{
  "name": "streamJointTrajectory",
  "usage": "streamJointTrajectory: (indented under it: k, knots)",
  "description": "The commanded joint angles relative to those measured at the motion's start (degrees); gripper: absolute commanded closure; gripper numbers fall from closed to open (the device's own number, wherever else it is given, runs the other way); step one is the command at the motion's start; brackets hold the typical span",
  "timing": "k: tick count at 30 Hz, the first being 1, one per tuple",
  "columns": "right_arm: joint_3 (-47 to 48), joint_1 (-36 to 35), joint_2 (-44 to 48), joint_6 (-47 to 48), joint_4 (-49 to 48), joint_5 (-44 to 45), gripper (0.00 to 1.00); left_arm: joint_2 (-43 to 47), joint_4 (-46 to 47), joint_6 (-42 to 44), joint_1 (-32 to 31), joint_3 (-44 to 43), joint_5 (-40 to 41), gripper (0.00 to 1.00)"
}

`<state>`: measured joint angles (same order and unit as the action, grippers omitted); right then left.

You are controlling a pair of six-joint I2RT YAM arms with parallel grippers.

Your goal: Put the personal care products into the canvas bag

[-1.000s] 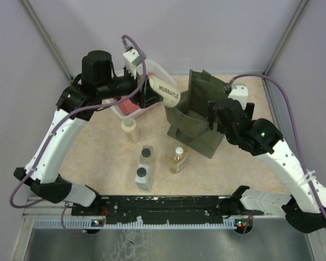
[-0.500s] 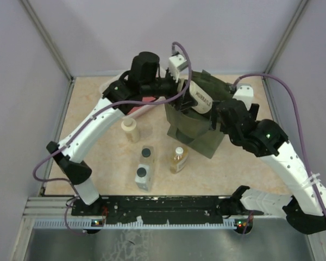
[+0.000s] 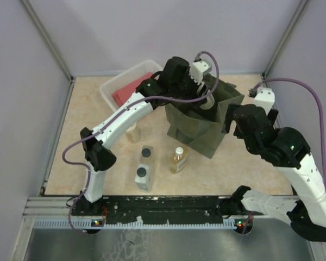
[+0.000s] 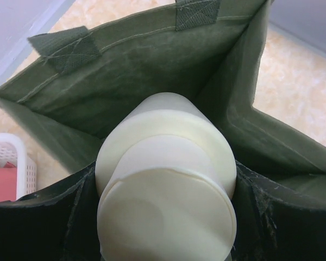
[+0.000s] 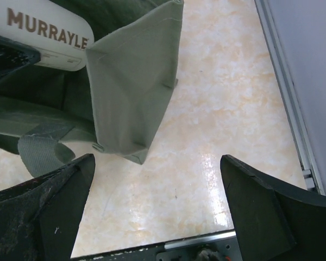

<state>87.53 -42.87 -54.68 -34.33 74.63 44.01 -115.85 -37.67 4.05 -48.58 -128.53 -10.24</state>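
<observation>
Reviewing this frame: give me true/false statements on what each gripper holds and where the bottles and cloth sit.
1. The left gripper holds a cream bottle at the mouth of the canvas bag. True.
2. The right gripper is clamped on the bag's handle. False: it is open beside the bag, with nothing between its fingers.
3. The amber bottle is inside the bag. False: it is on the table, outside the bag.
4. Two grey bottles are on the table. True.
5. The red cloth is in the white basket. True.
</observation>
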Motion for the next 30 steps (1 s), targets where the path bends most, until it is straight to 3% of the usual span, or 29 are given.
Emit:
streamJointTrajectory:
  k: [1, 14, 30]
  knots:
    - [1.61, 0.24, 1.41, -1.77, 1.49, 2.70, 0.01, -1.25, 2.84, 4.81, -3.51, -6.33, 5.21, 1.00]
    - [1.10, 0.19, 3.66, -1.97, 2.36, 2.69, 0.01, -7.10, -2.05, 11.83, -8.37, -8.37, 15.91, 1.00]
    - [-1.47, 0.25, 5.87, -2.23, 2.45, 1.33, 0.01, -10.41, -6.33, 12.62, -8.38, -1.67, 9.41, 1.00]
